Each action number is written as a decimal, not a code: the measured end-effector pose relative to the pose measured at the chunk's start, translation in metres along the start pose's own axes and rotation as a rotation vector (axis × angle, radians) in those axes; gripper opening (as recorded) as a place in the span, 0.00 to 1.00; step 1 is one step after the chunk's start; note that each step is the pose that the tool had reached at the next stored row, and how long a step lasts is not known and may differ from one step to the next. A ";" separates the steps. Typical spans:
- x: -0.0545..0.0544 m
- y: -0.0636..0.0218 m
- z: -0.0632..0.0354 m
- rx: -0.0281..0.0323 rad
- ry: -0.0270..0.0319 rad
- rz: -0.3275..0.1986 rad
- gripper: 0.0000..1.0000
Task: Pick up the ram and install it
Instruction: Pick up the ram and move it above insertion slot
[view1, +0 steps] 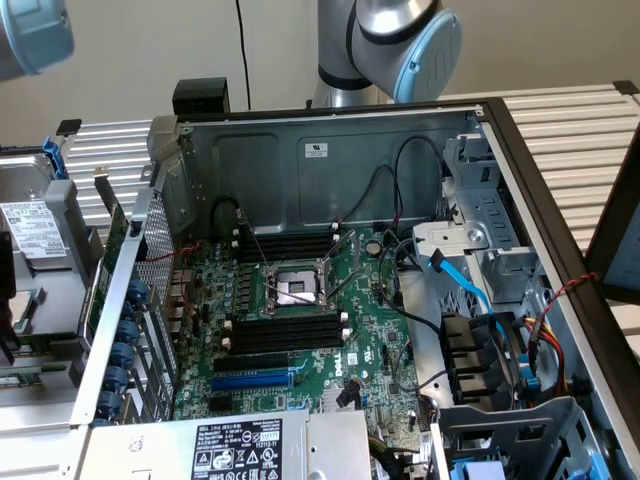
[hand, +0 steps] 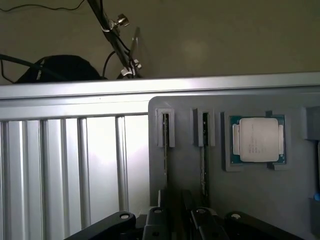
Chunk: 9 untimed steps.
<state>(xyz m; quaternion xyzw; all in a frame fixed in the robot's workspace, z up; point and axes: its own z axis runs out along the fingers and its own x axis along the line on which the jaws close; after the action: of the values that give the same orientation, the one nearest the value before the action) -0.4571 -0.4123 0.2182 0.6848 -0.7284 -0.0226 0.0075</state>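
Over the gray holder (hand: 185, 125): hovering with gripper (hand: 175, 200) spread, nothing pinched, close to the ram (hand: 165, 150) standing edge-on near the CPU (hand: 257, 140).

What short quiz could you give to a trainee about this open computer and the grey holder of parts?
1. True or false: the black slots on the motherboard are empty.
2. What lies in the grey holder's square recess? A fan; B processor; C battery.
3. How many thin ram sticks stand on edge in the holder, near the claw?
Key: 1 true; 2 B; 3 two.
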 end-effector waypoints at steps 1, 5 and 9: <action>0.000 0.0000 0.0003 0.0001 -0.0001 0.000 0.24; 0.001 0.0000 0.0007 0.0000 0.0000 0.000 0.24; 0.004 0.0000 0.0016 0.0001 -0.0001 0.000 0.24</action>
<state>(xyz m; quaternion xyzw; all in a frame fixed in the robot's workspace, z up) -0.4574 -0.4166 0.2165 0.6848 -0.7283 -0.0226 0.0075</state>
